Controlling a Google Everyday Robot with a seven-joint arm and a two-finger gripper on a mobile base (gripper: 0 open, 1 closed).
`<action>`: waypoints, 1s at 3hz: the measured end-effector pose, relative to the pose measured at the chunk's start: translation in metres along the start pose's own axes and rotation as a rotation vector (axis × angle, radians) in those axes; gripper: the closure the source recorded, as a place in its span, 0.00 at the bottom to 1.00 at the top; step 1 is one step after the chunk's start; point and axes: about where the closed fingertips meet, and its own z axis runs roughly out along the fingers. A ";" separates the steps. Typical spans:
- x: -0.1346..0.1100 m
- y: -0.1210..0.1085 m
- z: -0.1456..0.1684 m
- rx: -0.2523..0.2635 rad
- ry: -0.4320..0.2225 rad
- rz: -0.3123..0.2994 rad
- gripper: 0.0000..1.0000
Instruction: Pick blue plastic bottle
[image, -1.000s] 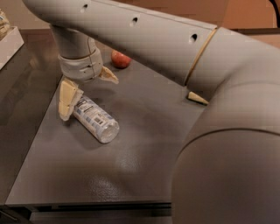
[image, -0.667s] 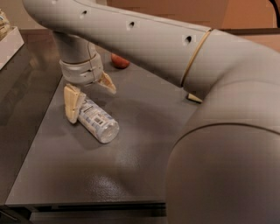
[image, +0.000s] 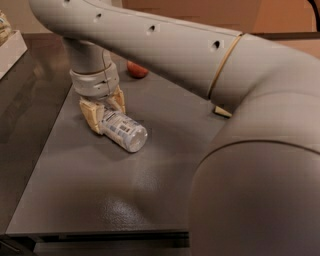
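The blue plastic bottle (image: 124, 132) lies on its side on the grey table (image: 165, 150), a clear bottle with a blue-and-white label, its bottom pointing toward the camera. Its cap end is hidden between my fingers. My gripper (image: 106, 111) reaches down from the arm and sits over the bottle's far end. One tan finger (image: 91, 115) presses its left side and the other finger (image: 119, 100) its right side. The bottle still rests on the table.
A red apple (image: 136, 70) sits on the table behind the gripper, partly hidden by the arm. A white object (image: 11, 47) stands at the far left edge. My large arm fills the right and top. The table's front edge (image: 100, 234) runs along the bottom.
The gripper has come down over the bottle's far end and its fingers have narrowed from wide open onto the bottle's sides. The bottle has shifted a little to the right.
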 end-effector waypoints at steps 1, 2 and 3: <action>0.005 -0.006 -0.021 0.014 -0.050 -0.028 0.87; 0.017 -0.023 -0.058 0.032 -0.130 -0.083 1.00; 0.032 -0.042 -0.097 0.058 -0.203 -0.171 1.00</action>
